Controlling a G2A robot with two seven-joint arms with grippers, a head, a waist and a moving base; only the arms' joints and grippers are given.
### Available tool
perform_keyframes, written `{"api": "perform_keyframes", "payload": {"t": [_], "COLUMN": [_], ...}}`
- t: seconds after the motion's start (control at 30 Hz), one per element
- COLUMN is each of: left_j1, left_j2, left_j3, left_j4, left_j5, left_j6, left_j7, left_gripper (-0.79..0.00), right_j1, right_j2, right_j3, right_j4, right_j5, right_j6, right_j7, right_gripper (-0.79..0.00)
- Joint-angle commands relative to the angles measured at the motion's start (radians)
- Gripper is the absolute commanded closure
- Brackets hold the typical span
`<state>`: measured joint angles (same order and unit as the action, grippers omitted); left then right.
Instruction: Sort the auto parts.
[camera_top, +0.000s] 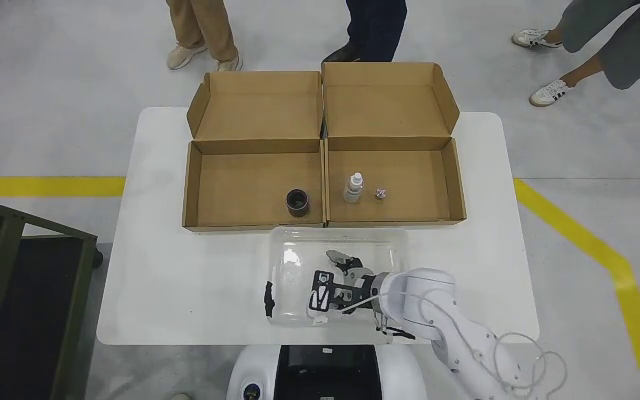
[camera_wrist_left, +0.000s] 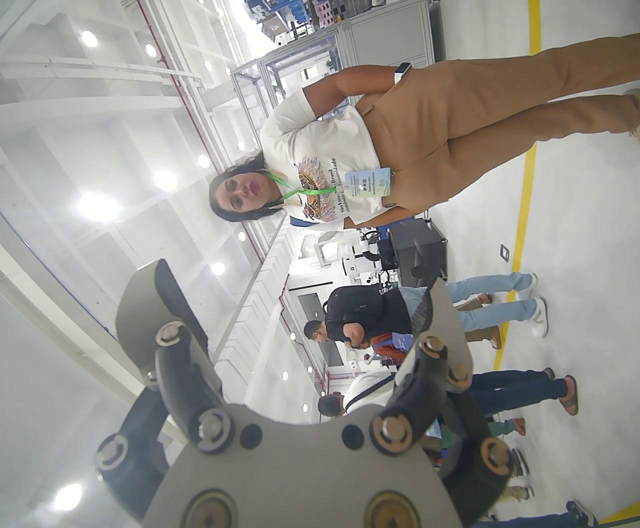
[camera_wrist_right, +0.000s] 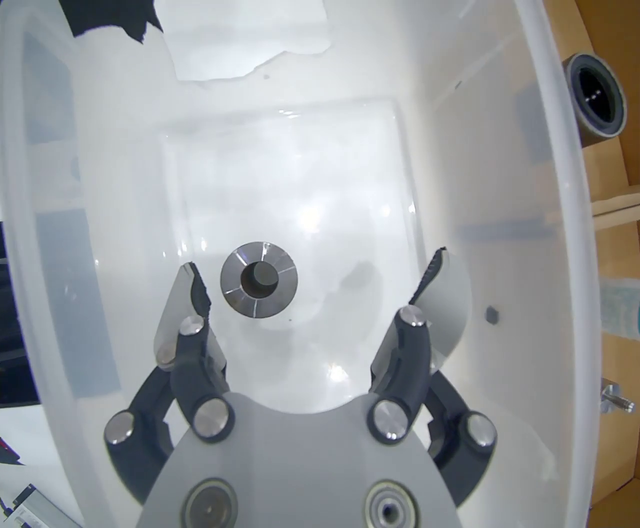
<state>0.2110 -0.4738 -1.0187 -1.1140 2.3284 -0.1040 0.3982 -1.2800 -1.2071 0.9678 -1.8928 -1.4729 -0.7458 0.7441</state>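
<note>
Right gripper (camera_wrist_right: 315, 272) sits inside the clear bin (camera_top: 290, 250) at lower centre of the top view, fingers apart and holding nothing. A metal ring (camera_wrist_right: 259, 286) lies on the bin floor between them, close to one finger. Left gripper (camera_wrist_left: 297, 287) is apart and empty. A dark ring (camera_top: 298, 201) is in the centre-left box (camera_top: 225, 190), a bottle (camera_top: 353, 187) in the centre-right box (camera_top: 425, 180).

This is a large industrial hall, like a factory or demonstration floor. The white table (camera_top: 160, 300) stands on a smooth grey poured floor (camera_top: 80, 70) marked with painted yellow lines (camera_top: 60, 186). Far beyond the left gripper (camera_wrist_left: 297, 280) rise a high white ceiling (camera_wrist_left: 75, 125) set with round lamps (camera_wrist_left: 97, 207), and metal-framed enclosures (camera_wrist_left: 380, 40) on the same marked floor.
</note>
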Motion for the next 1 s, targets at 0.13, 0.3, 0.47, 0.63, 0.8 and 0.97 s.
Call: {"api": "perform_keyframes", "payload": {"t": [0.13, 0.3, 0.47, 0.63, 0.8, 0.97], "left_j1": [0.000, 0.000, 0.000, 0.000, 0.000, 0.000], "left_j2": [0.000, 0.000, 0.000, 0.000, 0.000, 0.000], "left_j3": [0.000, 0.000, 0.000, 0.000, 0.000, 0.000], "left_j4": [0.000, 0.000, 0.000, 0.000, 0.000, 0.000], "left_j5": [0.000, 0.000, 0.000, 0.000, 0.000, 0.000], "left_j6": [0.000, 0.000, 0.000, 0.000, 0.000, 0.000], "left_j7": [0.000, 0.000, 0.000, 0.000, 0.000, 0.000], "left_gripper": [-0.785, -0.785, -0.785, -0.785, -0.785, -0.785], "right_j1": [0.011, 0.018, 0.028, 0.027, 0.018, -0.006], "right_j2": [0.001, 0.003, 0.003, 0.006, 0.010, 0.018], "right_j3": [-0.011, -0.018, -0.026, -0.022, -0.004, 0.045], "right_j4": [0.026, 0.043, 0.059, 0.043, 0.020, -0.017], "right_j5": [0.001, 0.009, 0.029, 0.059, 0.127, 0.215], "right_j6": [-0.001, -0.004, -0.007, -0.015, -0.016, 0.013], "right_j7": [0.002, 0.006, 0.008, 0.011, -0.011, -0.067], "right_gripper": [-0.379, -0.280, -0.228, 0.000, 0.000, 0.000]}}
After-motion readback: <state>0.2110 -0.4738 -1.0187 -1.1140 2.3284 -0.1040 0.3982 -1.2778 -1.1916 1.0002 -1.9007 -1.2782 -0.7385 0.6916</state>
